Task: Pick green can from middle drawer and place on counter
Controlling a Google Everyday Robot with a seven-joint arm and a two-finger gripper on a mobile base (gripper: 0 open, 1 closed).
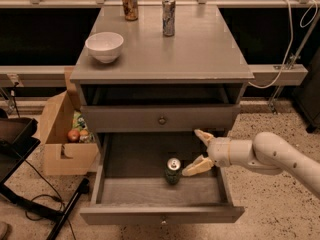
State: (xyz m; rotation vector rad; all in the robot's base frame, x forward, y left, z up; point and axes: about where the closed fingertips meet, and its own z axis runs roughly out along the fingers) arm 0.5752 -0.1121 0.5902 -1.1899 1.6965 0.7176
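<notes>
Hovering inside the open bottom drawer (160, 213), my gripper (199, 152) has its fingers spread wide, the lower one just beside the green can (173, 171). The can stands upright on the drawer floor, not gripped. On the grey tabletop (200, 54) I see a white bowl (104, 46), a copper can (130, 4) and a slim silver can (168, 17). A cardboard box (60, 139) holding fruit sits at left on the speckled floor (270, 204).

Smooth plastic end effector (190, 153) in matt grey wooden middle drawer (145, 191), beside metal-topped green can (173, 171)
</notes>
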